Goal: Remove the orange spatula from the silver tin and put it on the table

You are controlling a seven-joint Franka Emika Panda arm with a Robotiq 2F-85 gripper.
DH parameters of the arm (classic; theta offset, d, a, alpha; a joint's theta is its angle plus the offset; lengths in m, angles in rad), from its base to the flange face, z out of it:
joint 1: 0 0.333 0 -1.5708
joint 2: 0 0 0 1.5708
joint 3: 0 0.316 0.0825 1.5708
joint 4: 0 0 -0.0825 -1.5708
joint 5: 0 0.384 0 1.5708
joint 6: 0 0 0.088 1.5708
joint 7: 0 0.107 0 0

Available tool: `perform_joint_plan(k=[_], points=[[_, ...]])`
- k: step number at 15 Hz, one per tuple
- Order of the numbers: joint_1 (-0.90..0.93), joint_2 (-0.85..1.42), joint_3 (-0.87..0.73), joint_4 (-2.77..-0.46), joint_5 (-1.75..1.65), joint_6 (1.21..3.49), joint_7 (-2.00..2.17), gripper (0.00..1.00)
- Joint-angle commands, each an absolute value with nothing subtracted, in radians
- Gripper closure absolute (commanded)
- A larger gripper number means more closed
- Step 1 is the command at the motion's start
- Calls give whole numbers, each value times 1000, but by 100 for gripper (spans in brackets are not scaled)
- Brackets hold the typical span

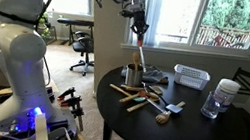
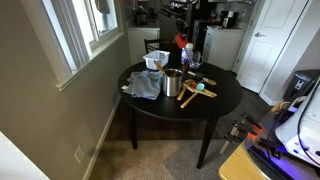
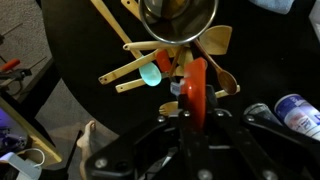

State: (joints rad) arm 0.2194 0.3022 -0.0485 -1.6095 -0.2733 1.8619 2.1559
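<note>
- Above the silver tin (image 1: 134,77), near the middle of the table (image 1: 191,131), the gripper (image 1: 139,27) is hanging with its jaws clenching the orange spatula (image 1: 141,50) at the head end.
- The spatula is slanting, with its pale handle running down to one side of the tin's mouth. Its lower tip is hanging clear of the rim.
- In the wrist view the orange head is sitting between the jaws, and the tin is showing at 12 o'clock from it.
- Wooden utensils (image 3: 130,70) and a teal-headed spatula (image 3: 150,73) are lying flat on the table at 10 o'clock from the orange head.
- In an exterior view a white slotted basket (image 1: 191,77) is standing at 2 o'clock from the tin, and a clear jar (image 1: 224,98) at 3 o'clock.
- In an exterior view a grey cloth (image 2: 143,85) is lying at 9 o'clock, just beside the upright tin.
</note>
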Motion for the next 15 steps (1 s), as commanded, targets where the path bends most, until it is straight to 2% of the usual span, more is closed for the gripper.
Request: perform_joint_plan(k=[1,9,15], points=[[180,291,-43,-1715,-282,1914,2175,92],[92,279,-112,-1902,-292,2060,2189,92],[64,327,-137,-1894,-276,2103,2216,92]])
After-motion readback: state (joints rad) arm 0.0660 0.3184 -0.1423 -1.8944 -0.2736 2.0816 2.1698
